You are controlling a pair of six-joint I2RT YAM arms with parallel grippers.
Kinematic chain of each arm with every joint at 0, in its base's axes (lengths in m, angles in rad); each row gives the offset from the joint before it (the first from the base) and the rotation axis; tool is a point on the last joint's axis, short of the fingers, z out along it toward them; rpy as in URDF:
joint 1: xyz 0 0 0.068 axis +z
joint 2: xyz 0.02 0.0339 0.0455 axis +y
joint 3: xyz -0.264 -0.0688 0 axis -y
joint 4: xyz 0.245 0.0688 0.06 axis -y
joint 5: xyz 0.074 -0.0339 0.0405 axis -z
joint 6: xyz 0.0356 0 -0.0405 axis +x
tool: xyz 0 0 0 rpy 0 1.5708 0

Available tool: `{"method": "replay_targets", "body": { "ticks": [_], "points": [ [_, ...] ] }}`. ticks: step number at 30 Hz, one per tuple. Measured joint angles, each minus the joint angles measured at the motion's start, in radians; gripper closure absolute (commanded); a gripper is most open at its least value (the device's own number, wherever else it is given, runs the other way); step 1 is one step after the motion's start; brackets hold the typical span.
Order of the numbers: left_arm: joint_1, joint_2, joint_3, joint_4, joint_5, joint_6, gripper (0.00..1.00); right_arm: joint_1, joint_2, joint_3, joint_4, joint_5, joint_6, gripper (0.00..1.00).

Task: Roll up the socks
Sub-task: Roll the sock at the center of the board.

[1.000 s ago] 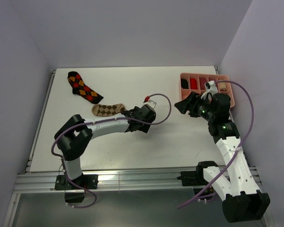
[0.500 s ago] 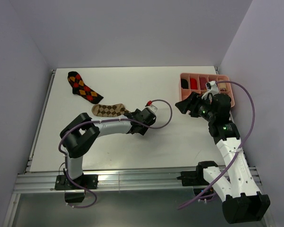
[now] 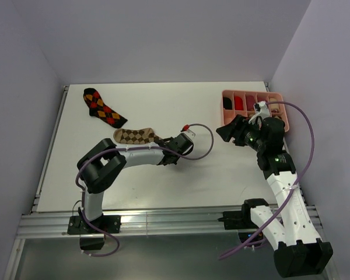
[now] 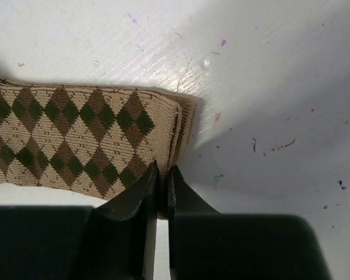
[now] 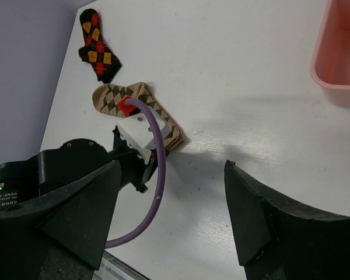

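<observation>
Tan-brown argyle sock (image 3: 134, 135) lies flat on the table (image 3: 181, 105), a little left of the middle, toe end pointing to the left wall and cuff end pointing toward the centre. On the left wrist camera the sock (image 4: 76, 140) fills the left half of the view, diamonds crisp, its layered end edge showing just above the fingertips. The left gripper (image 4: 161, 172) is right there at the sock's near corner, jaws drawn in to a thin slit and pinched on that edge of fabric. From above, the left gripper (image 3: 163, 140) sits low on the table at the sock's right end, arm bent around from the near-left.

Second one, the black-red-orange sock (image 3: 103, 108), is spread flat further back and left, well apart from the first, untouched.

Over on the right, the right gripper (image 3: 226, 130) hangs above the table with its jaws spread wide and nothing between them; its own camera looks down past both fingers (image 5: 76, 210) at the two socks. Just behind it is the pink tray (image 3: 278, 95) at the back right corner, with dark and red bundles in its left compartments.
</observation>
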Motion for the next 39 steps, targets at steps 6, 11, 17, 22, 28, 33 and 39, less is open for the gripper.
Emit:
{"method": "replay_targets", "body": {
  "ticks": [6, 11, 17, 22, 28, 33, 39],
  "points": [
    [0.0, 0.003, 0.0, -0.001, 0.003, 0.002, 1.0, 0.0, -0.002, -0.007, 0.0, -0.001, 0.003, 0.22],
    [0.01, -0.003, 0.008, -0.009, 0.055, -0.039, 1.0, 0.0, -0.002, -0.015, 0.008, -0.005, 0.015, 0.23],
    [0.074, -0.041, -0.001, 0.001, 0.295, -0.171, 1.0, 0.002, 0.018, -0.042, 0.031, -0.005, 0.065, 0.23],
    [0.164, -0.076, -0.077, 0.092, 0.523, -0.311, 0.99, 0.048, 0.062, -0.069, 0.056, 0.026, 0.117, 0.24],
    [0.269, -0.091, -0.181, 0.239, 0.733, -0.477, 1.0, 0.18, 0.171, -0.104, 0.114, 0.107, 0.205, 0.27],
    [0.3, -0.091, -0.231, 0.328, 0.823, -0.567, 0.99, 0.279, 0.288, -0.105, 0.139, 0.195, 0.301, 0.27],
    [0.307, -0.091, -0.239, 0.378, 0.857, -0.599, 0.99, 0.362, 0.508, -0.056, 0.135, 0.258, 0.413, 0.29]
  ]
}}
